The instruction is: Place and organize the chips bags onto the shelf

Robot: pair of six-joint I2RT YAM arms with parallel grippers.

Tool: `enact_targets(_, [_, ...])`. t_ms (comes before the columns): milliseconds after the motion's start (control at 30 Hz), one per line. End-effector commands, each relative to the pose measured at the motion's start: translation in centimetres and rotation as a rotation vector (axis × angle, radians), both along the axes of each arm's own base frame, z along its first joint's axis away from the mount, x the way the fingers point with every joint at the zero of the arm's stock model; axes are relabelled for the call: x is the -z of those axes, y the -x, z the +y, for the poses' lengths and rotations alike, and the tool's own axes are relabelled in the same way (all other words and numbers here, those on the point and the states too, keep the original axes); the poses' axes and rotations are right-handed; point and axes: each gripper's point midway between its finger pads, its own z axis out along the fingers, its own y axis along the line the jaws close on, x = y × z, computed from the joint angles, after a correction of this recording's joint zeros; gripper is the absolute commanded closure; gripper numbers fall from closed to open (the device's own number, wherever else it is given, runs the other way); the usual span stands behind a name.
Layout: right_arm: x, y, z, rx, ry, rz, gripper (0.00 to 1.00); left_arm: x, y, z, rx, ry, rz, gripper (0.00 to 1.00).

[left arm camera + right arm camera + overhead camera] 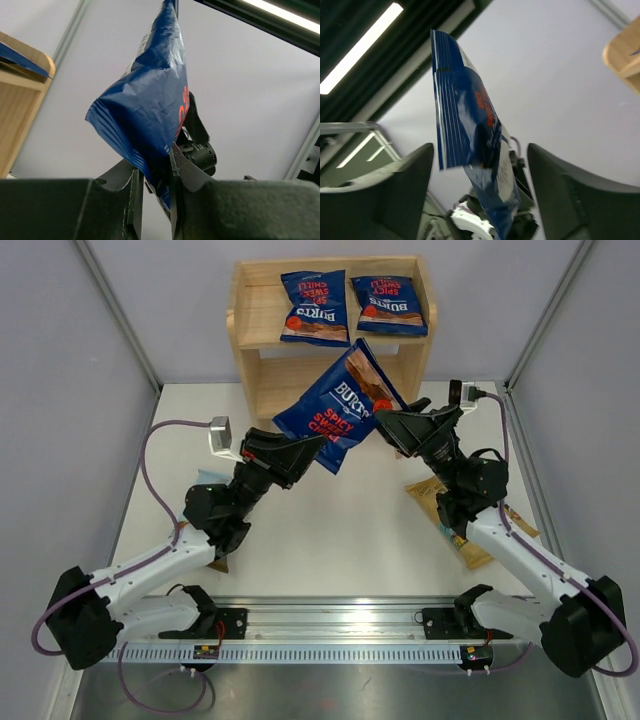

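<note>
A dark blue chips bag (340, 405) hangs tilted in the air in front of the shelf (243, 325). My left gripper (316, 447) is shut on its lower corner; in the left wrist view the bag (145, 110) rises from between the closed jaws of that gripper (155, 175). At the bag's right edge, my right gripper (397, 418) stands open. In the right wrist view its gripper (480, 150) has a wide gap, and the bag (465, 120) hangs loose in it, touching neither finger. Two more dark blue bags (315, 307) (389, 304) lie on the shelf's top tier.
A tan bag (480, 545) lies on the table, partly under my right arm. A sliver of a pale bag (205, 478) shows under my left arm. The shelf's lower tier (290, 380) stands behind the raised bag. Grey walls close in both sides.
</note>
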Motion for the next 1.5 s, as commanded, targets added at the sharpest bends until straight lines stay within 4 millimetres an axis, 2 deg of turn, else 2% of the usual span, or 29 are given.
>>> enact_targets(0, [-1.2, 0.5, -1.3, 0.162, 0.106, -0.030, 0.13, -2.6, -0.3, 2.4, -0.121, 0.017, -0.013, 0.99])
enact_targets(67, [-1.7, -0.3, -2.1, 0.307, 0.212, -0.045, 0.05, -3.0, -0.3, 3.6, -0.166, 0.003, 0.002, 1.00])
enact_targets(100, [-0.3, -1.2, -2.8, 0.370, 0.285, 0.046, 0.01, -2.5, -1.5, 4.0, -0.211, -0.034, 0.056, 1.00])
enact_targets(133, [-1.0, -1.2, -3.5, 0.432, 0.320, 0.020, 0.01, -3.0, -1.5, 4.9, -0.232, -0.035, 0.068, 1.00])
enact_targets(167, [0.3, -2.0, -4.0, 0.481, 0.372, 0.077, 0.01, -2.9, -1.9, 5.4, -0.252, -0.051, 0.095, 1.00])
enact_targets(200, [-0.6, -1.4, -4.9, 0.524, 0.389, 0.053, 0.01, -3.4, -2.9, 6.6, -0.309, -0.069, 0.141, 1.00])
enact_targets(233, [-0.4, -1.4, -5.3, 0.547, 0.409, 0.066, 0.00, -3.4, -3.6, 7.0, -0.339, -0.088, 0.169, 1.00])
enact_targets(267, [0.8, -2.0, -5.8, 0.577, 0.453, 0.120, 0.01, -3.9, -4.1, 7.9, -0.382, -0.090, 0.196, 1.00])
enact_targets(300, [1.0, -1.9, -6.2, 0.595, 0.464, 0.133, 0.01, -2.7, -5.4, 8.3, -0.433, -0.159, 0.254, 1.00])
enact_targets(333, [1.2, -1.9, -6.5, 0.608, 0.476, 0.145, 0.00, -5.2, -5.4, 9.5, -0.467, -0.135, 0.256, 1.00])
enact_targets(400, [2.0, -1.9, -7.1, 0.633, 0.493, 0.183, 0.01, -3.9, -8.0, 10.4, -0.549, -0.204, 0.364, 1.00])
enact_targets(433, [2.3, -1.9, -7.2, 0.632, 0.495, 0.190, 0.01, -6.6, -7.9, 11.4, -0.575, -0.171, 0.358, 1.00])
enact_targets(467, [3.2, -2.2, -7.6, 0.652, 0.513, 0.228, 0.01, -6.9, -8.8, 12.0, -0.614, -0.172, 0.387, 1.00])
enact_targets(500, [3.2, -1.9, -8.0, 0.660, 0.505, 0.231, 0.01, -5.4, -10.6, 12.2, -0.654, -0.221, 0.464, 1.00])
enact_targets(533, [3.4, -1.8, -8.2, 0.664, 0.506, 0.241, 0.01, -7.2, -10.9, 12.7, -0.676, -0.200, 0.452, 1.00])
enact_targets(567, [3.7, -1.8, -8.4, 0.674, 0.509, 0.251, 0.01, -7.9, -11.5, 13.4, -0.712, -0.187, 0.463, 1.00])
enact_targets(600, [3.6, -1.4, -8.7, 0.679, 0.503, 0.249, 0.00, -6.8, -13.1, 13.3, -0.744, -0.217, 0.512, 1.00])
enact_targets(633, [3.7, -1.3, -8.9, 0.684, 0.502, 0.256, 0.01, -7.1, -13.7, 13.4, -0.765, -0.214, 0.518, 1.00])
enact_targets(667, [4.1, -1.3, -9.2, 0.695, 0.509, 0.271, 0.01, -8.9, -13.7, 14.3, -0.803, -0.171, 0.513, 1.00])
enact_targets(700, [4.0, -1.0, -9.5, 0.699, 0.500, 0.272, 0.01, -8.0, -15.3, 14.0, -0.827, -0.191, 0.547, 1.00])
enact_targets(767, [4.3, -0.7, -9.9, 0.705, 0.495, 0.286, 0.00, -9.3, -16.1, 14.8, -0.883, -0.150, 0.563, 1.00])
enact_targets(800, [4.5, -0.6, -9.9, 0.701, 0.491, 0.296, 0.01, -8.8, -17.4, 14.4, -0.896, -0.154, 0.583, 1.00])
enact_targets(867, [4.6, -0.2, -10.2, 0.702, 0.485, 0.299, 0.00, -8.8, -18.7, 14.3, -0.927, -0.156, 0.599, 1.00])
enact_targets(900, [4.8, -0.2, -10.2, 0.699, 0.482, 0.306, 0.01, -10.3, -18.7, 14.5, -0.935, -0.127, 0.584, 1.00])
enact_targets(933, [4.7, 0.0, -10.2, 0.695, 0.478, 0.305, 0.00, -9.3, -20.2, 13.9, -0.954, -0.146, 0.607, 1.00])
enact_targets(1000, [4.9, 0.2, -10.2, 0.682, 0.472, 0.310, 0.01, -10.2, -20.9, 14.3, -0.990, -0.126, 0.601, 1.00])
enact_targets(1033, [4.8, 0.4, -10.0, 0.669, 0.469, 0.305, 0.00, -9.7, -21.5, 14.3, -1.012, -0.128, 0.612, 1.00])
enact_targets(1233, [5.3, 0.7, -9.9, 0.657, 0.483, 0.309, 0.01, -10.3, -22.0, 15.7, -1.110, -0.089, 0.593, 1.00])
enact_targets(1467, [5.4, 0.7, -9.9, 0.655, 0.483, 0.309, 0.01, -9.7, -23.4, 15.6, -1.144, -0.078, 0.612, 1.00])
